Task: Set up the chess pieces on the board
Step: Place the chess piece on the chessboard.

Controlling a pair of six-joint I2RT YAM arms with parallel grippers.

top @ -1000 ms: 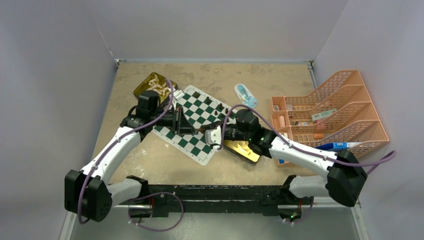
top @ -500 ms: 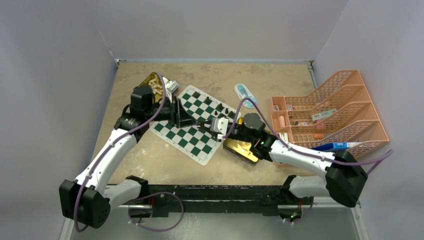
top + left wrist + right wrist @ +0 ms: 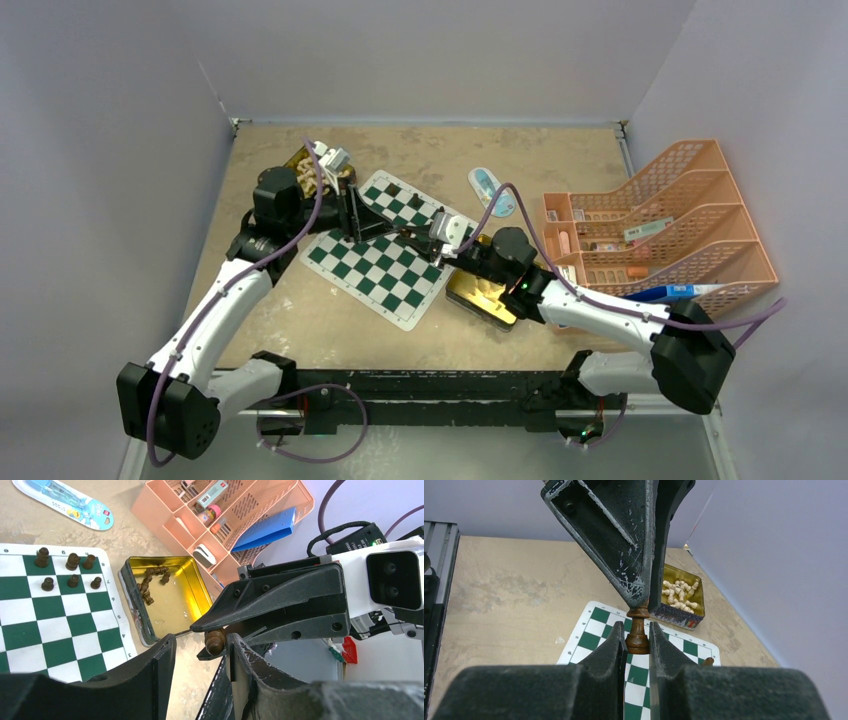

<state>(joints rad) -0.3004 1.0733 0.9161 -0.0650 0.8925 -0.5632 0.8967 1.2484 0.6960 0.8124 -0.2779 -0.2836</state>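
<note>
Top view: both arms meet over the board [image 3: 385,268], which lies askew on the table [image 3: 300,320]. The left end effector [image 3: 385,228] and right end effector [image 3: 420,242] point at each other above the far squares. What's btw them is too small to tell here.

Left wrist view: its own jaws stand apart w/ a dark brown piece [image 3: 215,641] in the gap, close to one finger, though I can't tell if it touches. The piece is pinched at the tip of the right end effector. Beyond, six dark pieces [image 3: 72,560] stand in two rows at the board's corner. More lie in the gold tin [image 3: 160,559] just beside the board.

Right wrist view: its own fingers are clamped on the piece's near bulge, and the other arm's fingertips [image 3: 634,592] sit at its far end. Cream pieces [image 3: 680,594] fill a second tin [image 3: 674,615] past the board.

Handling, prob: tiny, light, stiff, turned smooth – round, so apt to swivel or slip. The best hold looks like the free end above the narrow waist, clear of the other grip, squeezed square-on.
</note>
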